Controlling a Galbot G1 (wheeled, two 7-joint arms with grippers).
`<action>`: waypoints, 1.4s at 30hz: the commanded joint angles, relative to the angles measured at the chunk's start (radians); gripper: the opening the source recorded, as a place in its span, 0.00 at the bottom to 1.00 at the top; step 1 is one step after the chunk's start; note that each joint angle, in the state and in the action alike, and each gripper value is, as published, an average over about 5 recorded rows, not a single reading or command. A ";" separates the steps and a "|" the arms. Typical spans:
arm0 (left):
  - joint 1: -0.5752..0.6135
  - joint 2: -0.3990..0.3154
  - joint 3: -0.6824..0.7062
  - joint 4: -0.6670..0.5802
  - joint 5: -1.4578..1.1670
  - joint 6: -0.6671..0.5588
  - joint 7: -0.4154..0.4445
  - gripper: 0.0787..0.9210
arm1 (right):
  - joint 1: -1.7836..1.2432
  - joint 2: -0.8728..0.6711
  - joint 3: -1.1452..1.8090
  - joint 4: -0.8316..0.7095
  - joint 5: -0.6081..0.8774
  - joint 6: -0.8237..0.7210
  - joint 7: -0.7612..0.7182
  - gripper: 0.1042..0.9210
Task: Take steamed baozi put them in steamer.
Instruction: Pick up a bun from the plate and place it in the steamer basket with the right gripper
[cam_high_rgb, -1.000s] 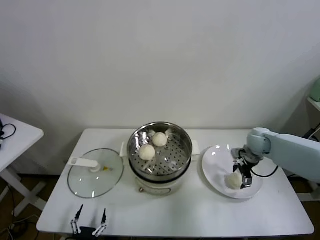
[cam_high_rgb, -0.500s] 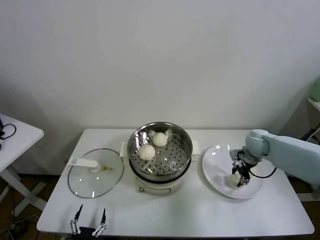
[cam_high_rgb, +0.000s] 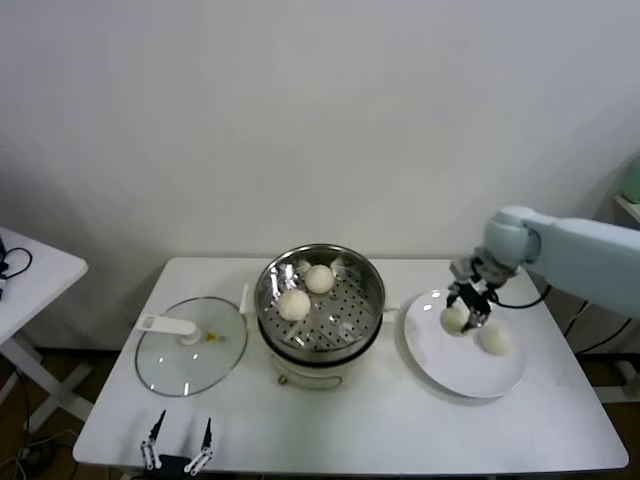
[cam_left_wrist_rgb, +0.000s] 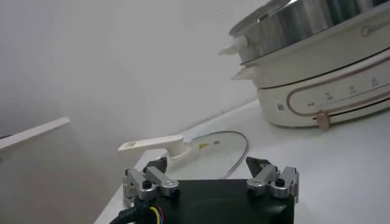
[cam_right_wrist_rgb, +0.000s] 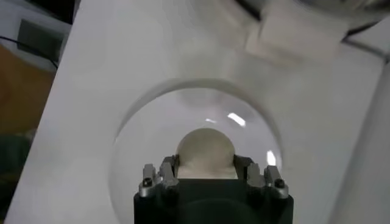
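Note:
My right gripper hangs over the steamer side of the white plate, shut on one steamed baozi and holding it clear of the plate. In the right wrist view that cream bun fills the gap between the fingers. Another baozi lies on the plate. Two more baozi rest in the shiny perforated steamer on its cream pot body. My left gripper is parked open at the table's near edge, left of centre.
A glass lid with a white handle lies flat left of the steamer, also seen as the lid in the left wrist view in front of the pot body. A small white side table stands at far left.
The right gripper shut on a baozi on the plate, then raised it and carried it toward the steamer. A second baozi on the plate has come into sight.

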 joint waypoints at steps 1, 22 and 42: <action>0.001 -0.020 0.002 0.000 0.002 -0.001 -0.002 0.88 | 0.304 0.081 -0.030 0.108 0.008 0.187 -0.045 0.62; 0.002 -0.029 0.004 -0.007 0.006 -0.002 -0.015 0.88 | 0.086 0.425 0.083 0.268 -0.266 0.308 0.052 0.62; -0.016 -0.027 -0.009 0.012 -0.007 0.000 -0.017 0.88 | -0.131 0.514 0.081 0.121 -0.396 0.331 0.082 0.63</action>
